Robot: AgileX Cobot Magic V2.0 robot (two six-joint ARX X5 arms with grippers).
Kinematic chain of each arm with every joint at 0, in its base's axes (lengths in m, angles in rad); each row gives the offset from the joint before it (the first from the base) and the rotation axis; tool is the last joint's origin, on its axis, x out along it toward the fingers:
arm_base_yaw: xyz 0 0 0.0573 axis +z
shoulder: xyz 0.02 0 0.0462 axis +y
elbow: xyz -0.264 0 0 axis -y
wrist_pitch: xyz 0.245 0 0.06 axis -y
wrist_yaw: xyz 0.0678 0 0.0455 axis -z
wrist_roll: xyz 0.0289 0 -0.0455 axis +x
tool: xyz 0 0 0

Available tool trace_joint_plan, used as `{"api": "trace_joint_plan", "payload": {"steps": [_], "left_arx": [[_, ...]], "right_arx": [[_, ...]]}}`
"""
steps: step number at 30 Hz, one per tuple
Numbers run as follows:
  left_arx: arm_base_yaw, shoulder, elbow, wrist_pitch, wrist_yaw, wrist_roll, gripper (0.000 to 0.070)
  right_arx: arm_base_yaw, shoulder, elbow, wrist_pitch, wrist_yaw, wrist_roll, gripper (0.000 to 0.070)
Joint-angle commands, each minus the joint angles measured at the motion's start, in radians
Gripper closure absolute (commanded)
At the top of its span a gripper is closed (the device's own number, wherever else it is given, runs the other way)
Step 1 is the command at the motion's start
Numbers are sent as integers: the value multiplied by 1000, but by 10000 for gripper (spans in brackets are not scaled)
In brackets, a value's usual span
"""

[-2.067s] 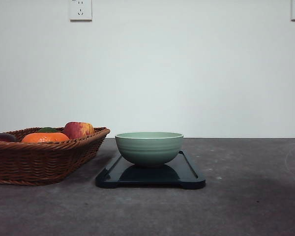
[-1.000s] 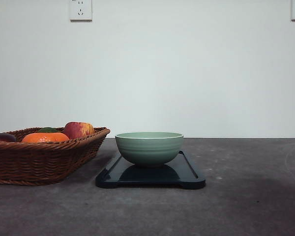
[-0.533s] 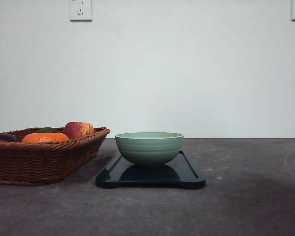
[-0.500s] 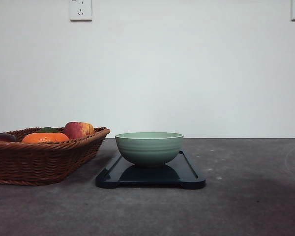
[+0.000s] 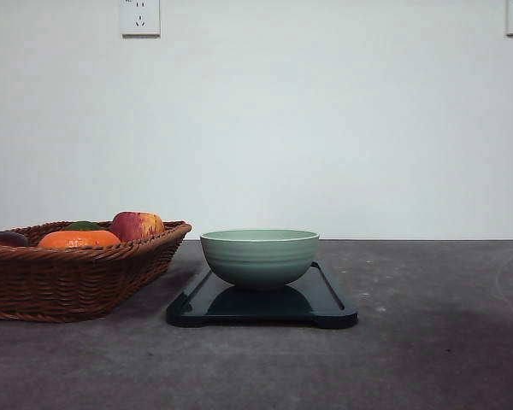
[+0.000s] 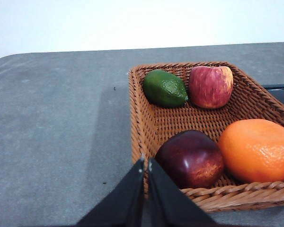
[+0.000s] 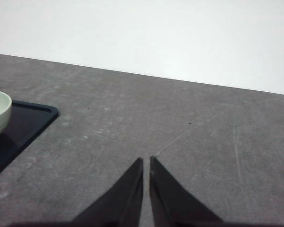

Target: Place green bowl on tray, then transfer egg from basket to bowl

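Front view: green bowl (image 5: 259, 256) on tray (image 5: 329, 301) | egg possibly inside

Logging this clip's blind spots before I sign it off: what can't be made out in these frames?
- Inside of the green bowl: front view sits level with its rim; right wrist view cuts it at the edge.
- Egg: no egg seen among the fruit in the basket; the frame edge cuts off the basket's side.
- Tray: the bowl hides its middle in the front view.
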Motion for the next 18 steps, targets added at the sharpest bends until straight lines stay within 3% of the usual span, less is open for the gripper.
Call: {"api": "trace_joint_plan", "payload": {"steps": [1, 18], "left_arx": [[-2, -2, -19, -8, -1, -3, 700], [-2, -2, -19, -8, -1, -3, 700]], "right_arx": [[0, -1, -4, 14, 3, 18, 683], [0, -1, -4, 14, 3, 18, 683]]}}
